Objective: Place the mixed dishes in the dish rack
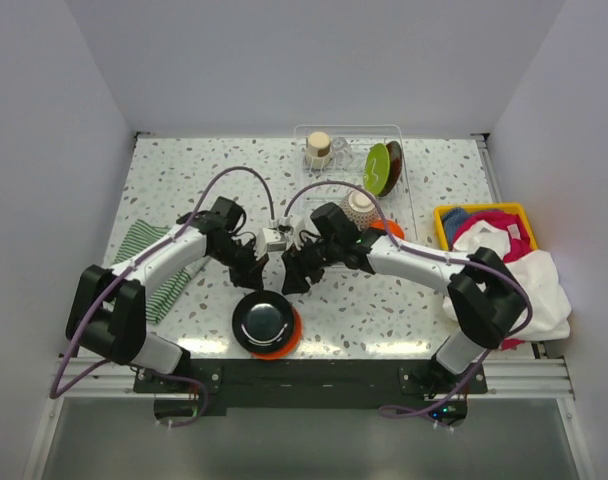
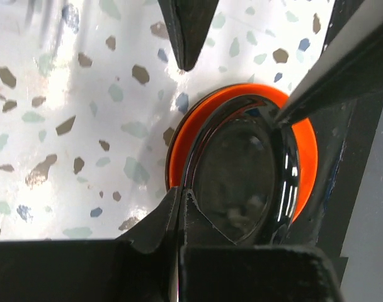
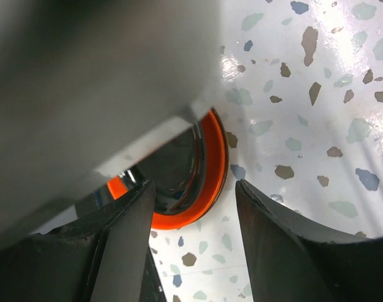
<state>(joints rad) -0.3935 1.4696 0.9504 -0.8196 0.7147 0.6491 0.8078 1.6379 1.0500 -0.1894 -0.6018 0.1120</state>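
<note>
Top view: you see the left gripper (image 1: 251,278) and right gripper (image 1: 292,282) side by side, just beyond the black plate (image 1: 263,321). The plate is held over the orange bowl (image 1: 287,341) near the table's (image 1: 184,170) front edge. The dish rack (image 1: 406,195) stands far back.

Left wrist: the left fingers (image 2: 159,221) are pressed together at the plate's rim.

Right wrist: the right fingers (image 3: 130,242) stand apart, empty.

My left arm (image 1: 159,258) & right arm (image 1: 414,258): white shells w/ black joints, 1 purple cable (image 1: 234,172) looping off each, behind the fingers. Left gripper (image 1: 254,280) & right gripper (image 3: 193,189) are matte black; left fingers (image 2: 160,229) taper to a point, right fingers (image 3: 125,245) are broad wedges.
</note>
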